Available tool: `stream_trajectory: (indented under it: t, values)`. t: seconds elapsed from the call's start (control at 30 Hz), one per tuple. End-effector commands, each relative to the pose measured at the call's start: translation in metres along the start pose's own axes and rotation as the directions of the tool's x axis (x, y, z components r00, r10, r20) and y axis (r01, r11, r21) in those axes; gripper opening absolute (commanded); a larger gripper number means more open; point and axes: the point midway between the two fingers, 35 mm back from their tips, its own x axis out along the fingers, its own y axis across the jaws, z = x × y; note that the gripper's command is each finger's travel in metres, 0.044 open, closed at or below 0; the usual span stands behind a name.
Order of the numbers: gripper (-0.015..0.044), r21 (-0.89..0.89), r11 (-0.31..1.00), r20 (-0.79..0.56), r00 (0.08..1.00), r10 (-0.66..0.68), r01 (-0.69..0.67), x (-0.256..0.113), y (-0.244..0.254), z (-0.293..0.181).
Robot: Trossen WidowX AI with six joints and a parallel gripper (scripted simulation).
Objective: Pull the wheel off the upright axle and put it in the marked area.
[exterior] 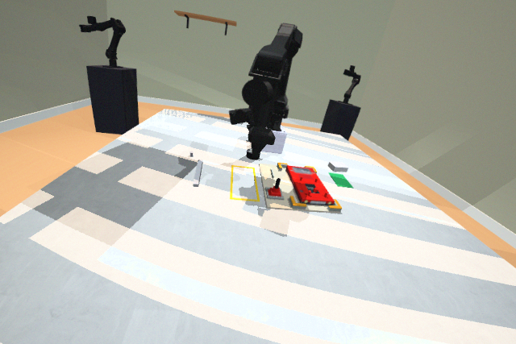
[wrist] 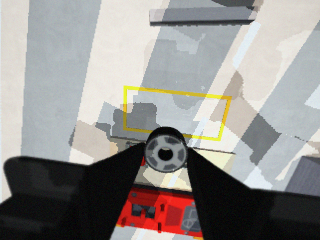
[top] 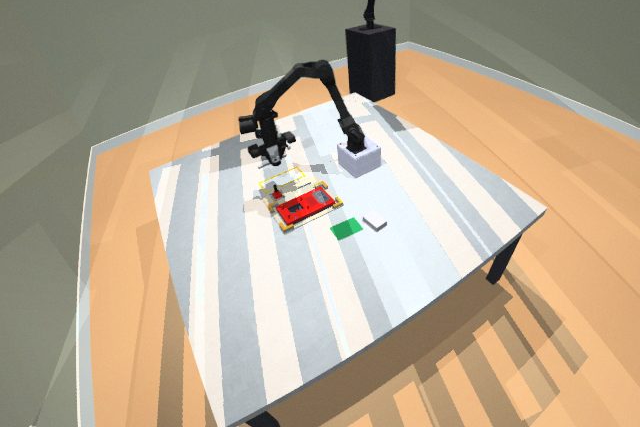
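Observation:
My gripper [top: 275, 160] [exterior: 253, 151] [wrist: 165, 149] is shut on the black wheel [exterior: 252, 155] [wrist: 166, 164] with its grey spoked hub, and holds it in the air above the table. The wheel's hub hole faces the wrist camera. The upright axle [top: 275, 188] [exterior: 277, 184] is a bare dark pin on a small red block, apart from the wheel. The marked area [top: 279, 175] [exterior: 230, 182] [wrist: 177, 92] is a yellow outline beside the axle's board. In the wrist view the wheel overlaps the near side of the outline. The wheel is hard to make out in the top view.
The cream board [exterior: 291, 208] carries the axle block and a red car-shaped plate [top: 310, 204] [exterior: 305, 186] [wrist: 172, 215] between orange corner pieces. A green patch [top: 346, 228] [exterior: 340, 180] and a small grey-white block [top: 374, 220] [exterior: 338, 167] lie beyond it. A grey bar [exterior: 197, 173] [wrist: 202, 15] lies across the outline from the board.

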Motion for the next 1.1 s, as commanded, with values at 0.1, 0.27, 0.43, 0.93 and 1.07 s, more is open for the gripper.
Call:
stream_trajectory:
  t: [0.1,0.27,0.43,0.93,1.07]
  values:
    - [0.0000,-0.006,1.000,0.005,1.000,0.003,-0.003,-0.001,-0.012,0.012]
    - [0.0000,-0.006,1.000,0.005,1.000,0.003,-0.003,0.015,-0.012,0.012]
    - [0.0000,-0.006,1.000,0.005,1.000,0.003,-0.003,0.021,-0.012,0.013]
    - [0.0000,-0.006,1.000,0.005,1.000,0.003,-0.002,0.102,-0.012,0.013]
    - [0.0000,-0.006,1.000,0.005,1.000,0.002,-0.002,0.103,-0.012,0.013]
